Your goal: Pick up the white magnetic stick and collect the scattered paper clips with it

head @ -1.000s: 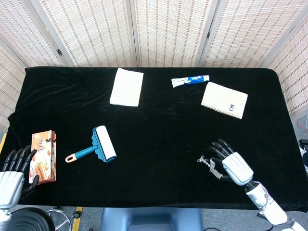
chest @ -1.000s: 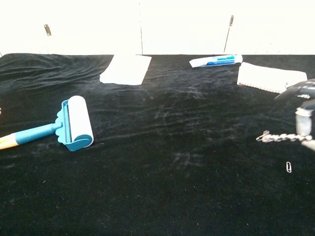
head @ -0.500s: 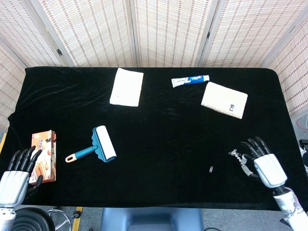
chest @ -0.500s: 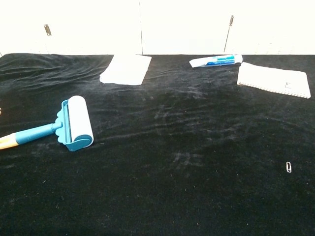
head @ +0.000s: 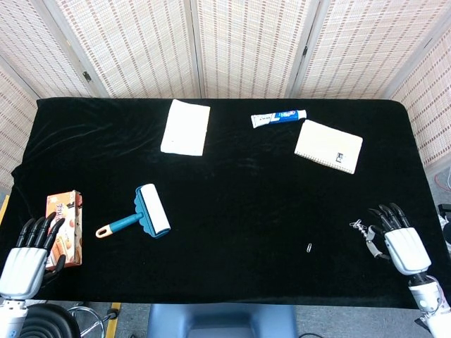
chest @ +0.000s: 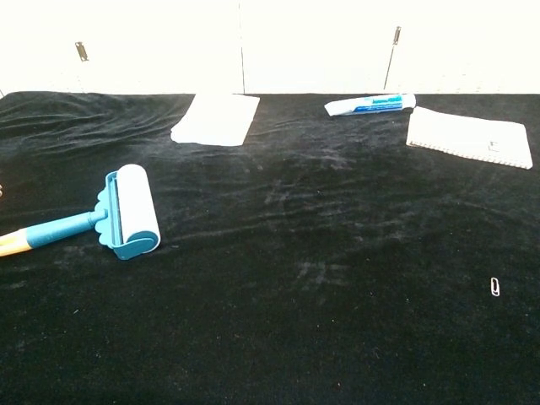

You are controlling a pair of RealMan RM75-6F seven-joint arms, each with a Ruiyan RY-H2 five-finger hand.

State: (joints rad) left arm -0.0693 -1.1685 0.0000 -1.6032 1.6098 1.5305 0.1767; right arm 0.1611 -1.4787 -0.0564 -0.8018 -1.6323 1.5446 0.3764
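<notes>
Right hand (head: 399,245) is pulling back toward the right front corner of the table, well away from where it was a second ago near the middle-right; it has dropped out of the chest view. Its fingers are curling around something thin, with a clump of paper clips (head: 361,227) hanging off the tip; the white stick itself is too hidden to make out. One stray clip (head: 309,247) is lying loose on the black cloth (head: 246,190), left behind. So most clips are looking collected, one remaining. Left hand (head: 27,250) is idling at the front left, fingers straight and apart, holding nothing, beside a cardboard snack box (head: 62,227). Cloth is looking like soft velvet. Also lying around: teal plastic lint roller (head: 142,213), folded white towel (head: 186,127), toothpaste tube (head: 278,117), spiral notepad (head: 328,146).
</notes>
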